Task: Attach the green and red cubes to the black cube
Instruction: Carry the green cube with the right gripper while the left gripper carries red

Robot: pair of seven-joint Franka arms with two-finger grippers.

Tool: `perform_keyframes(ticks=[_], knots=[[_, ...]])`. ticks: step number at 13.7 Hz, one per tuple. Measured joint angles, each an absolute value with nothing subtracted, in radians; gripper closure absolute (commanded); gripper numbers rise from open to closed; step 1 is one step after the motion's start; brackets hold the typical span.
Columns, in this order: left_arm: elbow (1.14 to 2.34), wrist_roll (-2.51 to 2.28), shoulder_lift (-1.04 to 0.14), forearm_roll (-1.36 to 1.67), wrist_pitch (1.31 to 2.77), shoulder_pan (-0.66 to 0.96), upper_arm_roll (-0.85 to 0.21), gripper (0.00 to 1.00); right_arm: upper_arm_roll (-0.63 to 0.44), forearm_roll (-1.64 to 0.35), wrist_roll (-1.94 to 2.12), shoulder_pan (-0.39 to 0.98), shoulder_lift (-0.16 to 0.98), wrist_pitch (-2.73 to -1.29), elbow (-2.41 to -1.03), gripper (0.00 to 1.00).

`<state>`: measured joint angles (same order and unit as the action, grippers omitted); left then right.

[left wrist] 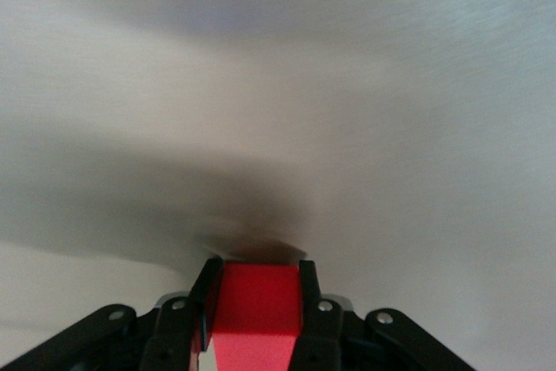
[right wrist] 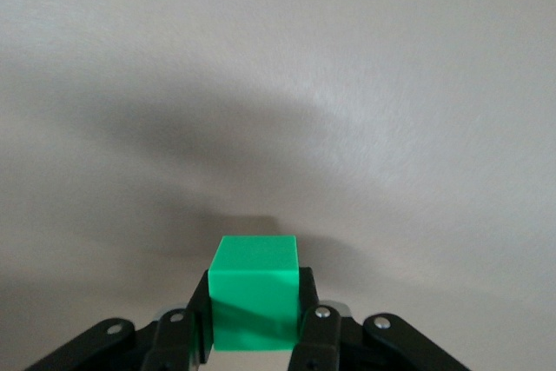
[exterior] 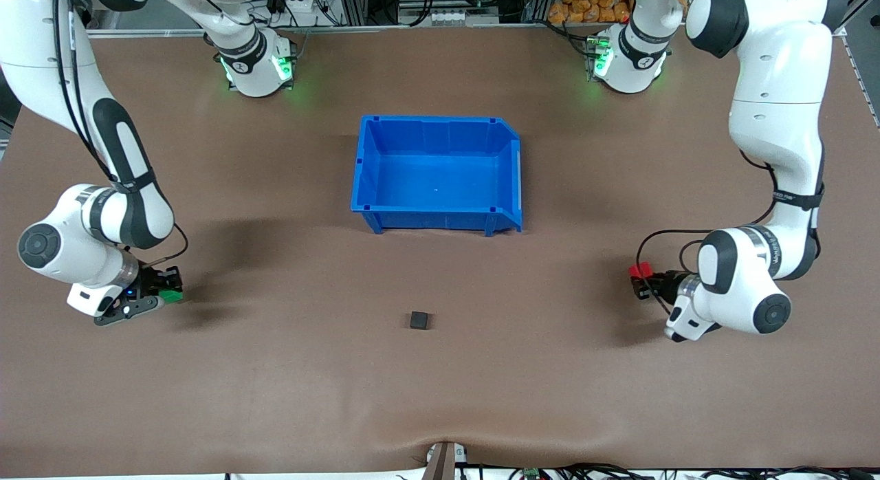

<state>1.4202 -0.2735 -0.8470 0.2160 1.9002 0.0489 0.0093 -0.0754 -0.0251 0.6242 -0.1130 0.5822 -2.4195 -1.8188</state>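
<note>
The worktop (exterior: 275, 370) is covered in a matt brown cloth-like sheet with slight ripples. The blue bin (exterior: 440, 219) looks like smooth moulded plastic with a mild sheen, while the black cube (exterior: 419, 320) is plain and matt. The red cube (left wrist: 257, 314) and green cube (right wrist: 254, 301) look like smooth, solid-coloured plastic.

The right arm reaches down from its base toward its own end of the surface, elbow bent, wrist turned down, and the right gripper (exterior: 168, 291) hangs low over the surface with its 2 fingers (right wrist: 317, 323) clamped on the green cube (right wrist: 254, 291). The left arm folds down the same way at its own end, its left gripper (exterior: 643, 277) low over the surface and closed on the red cube (left wrist: 258, 314).
</note>
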Motion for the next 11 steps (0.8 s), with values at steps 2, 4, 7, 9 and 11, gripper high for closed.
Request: perform_keyframes(ticks=[2,4,7,9,11], knots=[[1.385,-0.363,-0.868,0.26,1.916,0.059,0.001,1.0,-0.076,-0.025,0.755,-0.118,0.575,-2.42,-1.797,1.0],[1.366,-0.465,-0.878,0.292,1.94,0.083,-0.002,1.0,-0.077,-0.025,0.903,-0.122,0.574,-2.419,-1.768,1.0],[1.357,-0.662,-0.886,0.357,2.013,0.154,-0.006,1.0,-0.075,-0.026,1.153,-0.123,0.574,-2.415,-1.716,1.0],[1.342,-0.799,-0.893,0.375,2.05,0.201,-0.007,1.0,-0.07,-0.026,1.294,-0.123,0.574,-2.392,-1.677,1.0],[1.322,-0.93,-0.902,0.394,2.066,0.237,-0.007,1.0,-0.043,-0.026,1.39,-0.123,0.573,-2.344,-1.621,1.0]])
